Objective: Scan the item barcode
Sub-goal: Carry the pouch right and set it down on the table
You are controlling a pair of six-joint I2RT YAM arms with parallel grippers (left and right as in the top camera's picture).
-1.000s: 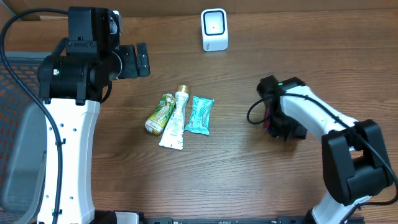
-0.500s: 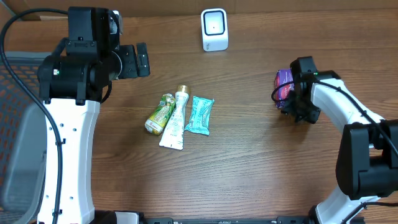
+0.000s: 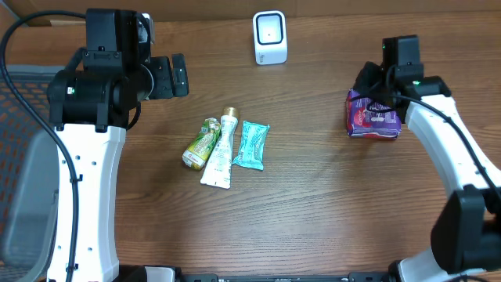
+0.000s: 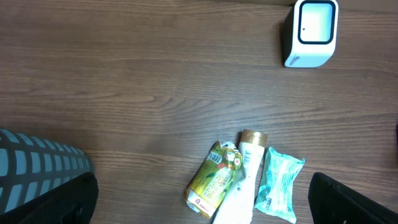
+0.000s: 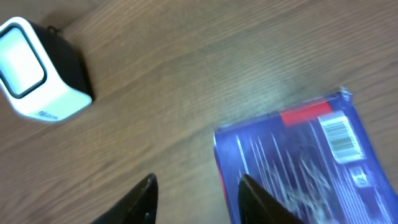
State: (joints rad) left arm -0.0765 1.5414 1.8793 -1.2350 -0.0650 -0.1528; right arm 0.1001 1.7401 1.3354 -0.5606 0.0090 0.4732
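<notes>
The item, a purple packet (image 3: 374,117), lies at the right of the table; its white barcode label (image 5: 341,137) faces up. My right gripper (image 3: 374,92) hovers just behind and above it. In the right wrist view the right gripper (image 5: 198,180) is open, with bare table between the jaws, and one fingertip (image 5: 252,190) overlaps the purple packet's (image 5: 298,162) left edge. The white scanner (image 3: 270,37) stands at the back centre, and the scanner (image 5: 37,68) is also at the upper left of the right wrist view. My left gripper (image 3: 168,76) hangs wide open, high at the left.
A green packet (image 3: 201,142), a white tube (image 3: 220,153) and a teal packet (image 3: 252,145) lie side by side mid-table. A grey mesh basket (image 3: 19,117) fills the left edge. The left wrist view looks down on the same three items between the left gripper's (image 4: 202,205) fingers.
My right arm has swung toward the back right with the purple packet, which now lies in plain view in front of the gripper. The left arm has not moved.
</notes>
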